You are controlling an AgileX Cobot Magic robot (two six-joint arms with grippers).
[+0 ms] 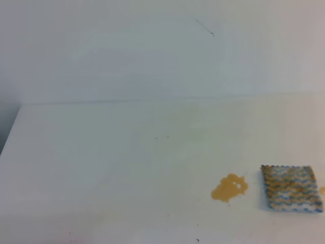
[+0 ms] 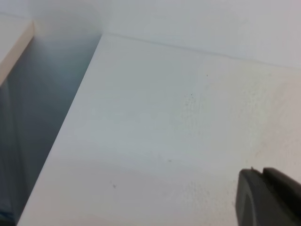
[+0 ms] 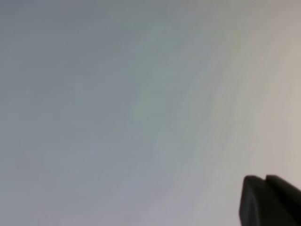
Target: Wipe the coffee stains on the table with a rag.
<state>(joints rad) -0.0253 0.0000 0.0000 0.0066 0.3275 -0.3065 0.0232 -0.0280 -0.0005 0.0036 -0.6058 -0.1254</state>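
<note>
Open table [image 1: 111, 168] around rag [image 1: 291, 187].

the table [image 1: 111, 168] is a smooth, matt white surface with faint smudges. at lower right lies the rag [image 1: 291, 188], a knitted cloth with a bumpy, wavy texture. just left of it, the coffee stains [image 1: 229, 187] look like thin amber liquid. the wall [image 1: 127, 51] behind looks smooth and matt.

Rag [image 1: 291, 188]: right side just inside frame edge at 4 o'clock in high view; a tiny amber fleck just beside it there, too small to tell. Left pincer [image 2: 268, 197]: only a dark corner shows at 5 o'clock in left wrist view, rest cut off. Right pincer [image 3: 270, 200]: same at 5 o'clock, the surface behind it blurred.
</note>
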